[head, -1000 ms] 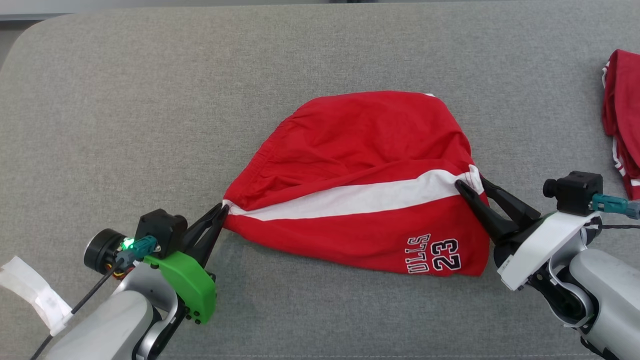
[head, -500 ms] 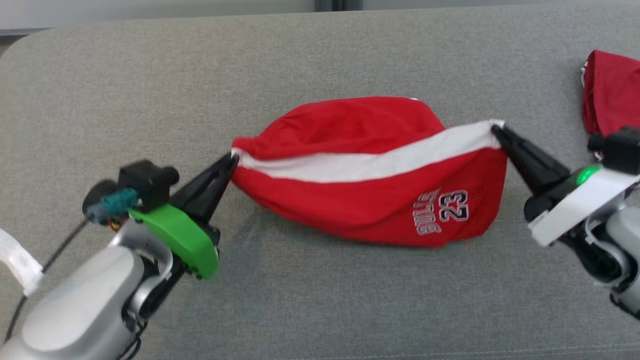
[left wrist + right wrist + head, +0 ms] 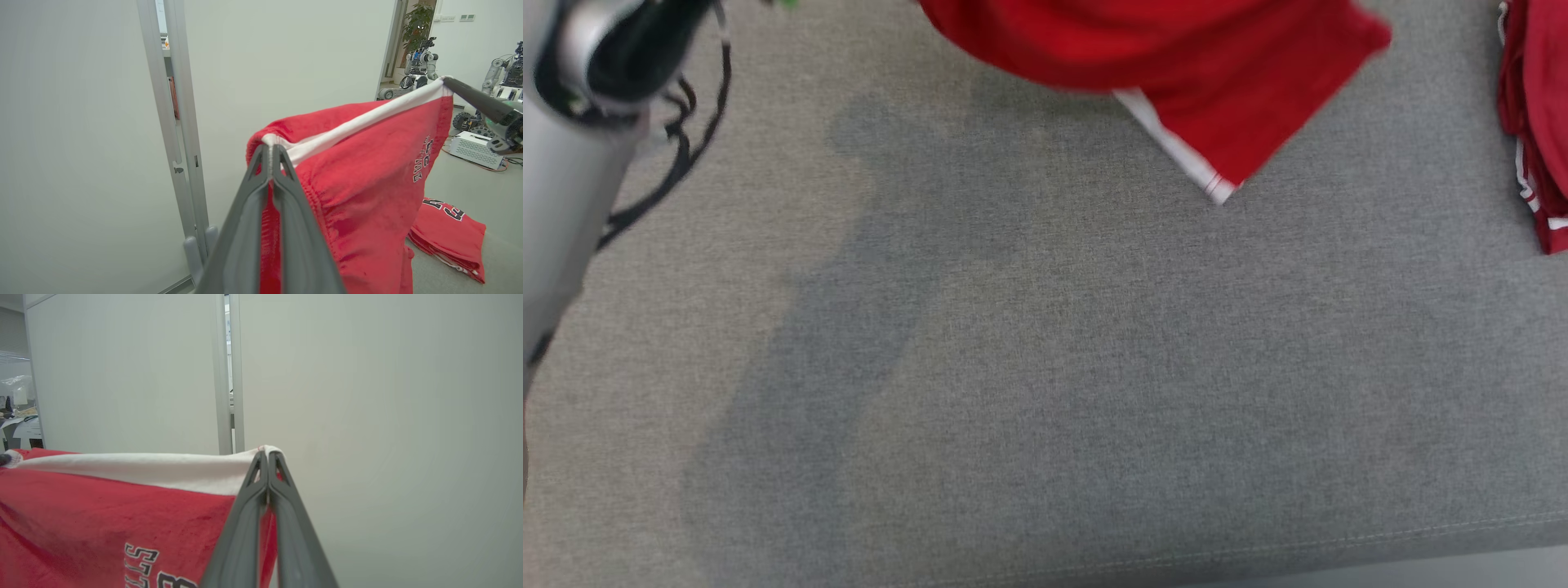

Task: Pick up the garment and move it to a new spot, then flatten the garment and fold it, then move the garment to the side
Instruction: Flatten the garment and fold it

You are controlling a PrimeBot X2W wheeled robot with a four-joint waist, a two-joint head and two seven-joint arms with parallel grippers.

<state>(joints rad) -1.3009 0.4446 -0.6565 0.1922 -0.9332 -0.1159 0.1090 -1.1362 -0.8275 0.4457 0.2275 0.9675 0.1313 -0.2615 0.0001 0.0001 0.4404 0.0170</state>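
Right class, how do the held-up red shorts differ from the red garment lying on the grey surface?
The shorts hang in the air, stretched between the left tool and right tool; the other garment lies on the grey surface. The shorts are spread out; the other garment is folded. Both are red with white trim.

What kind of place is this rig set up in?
Most likely a robotics lab: other robots stand past the doorway, a white equipment box sits on the floor there, and pale partition panels rise behind the garment.
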